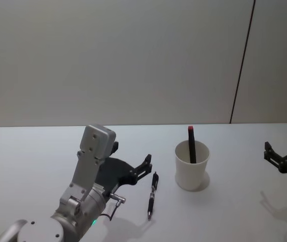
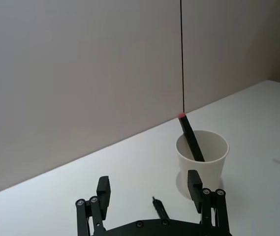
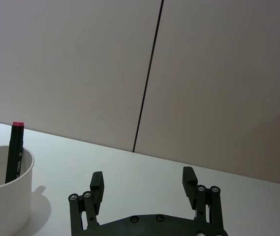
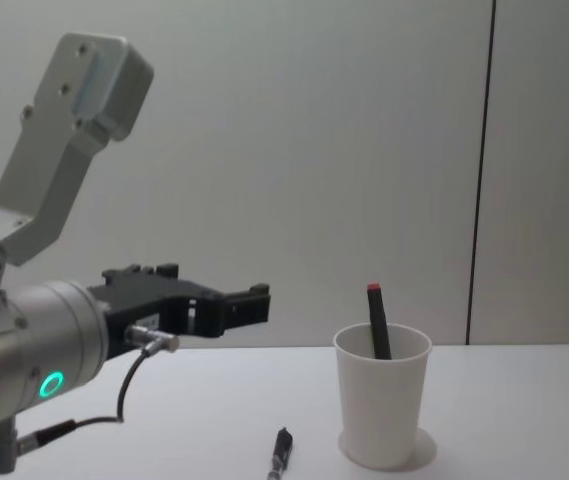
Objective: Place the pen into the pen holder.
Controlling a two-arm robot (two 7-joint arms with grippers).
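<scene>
1. Your pen [image 1: 153,194] lies flat on the counter [image 1: 32,161], just left of the pen holder [image 1: 191,174]. The chest view's bottom edge cuts off its lower end.
2. A red-capped black marker [image 1: 191,145] leans inside the holder, its lower part hidden.
3. Your left end effector [image 2: 148,189] hovers near the pen, fingers spread, empty.
4. Your right end effector [image 3: 143,179], also spread, sits far right, with open counter between it and the holder.
</scene>
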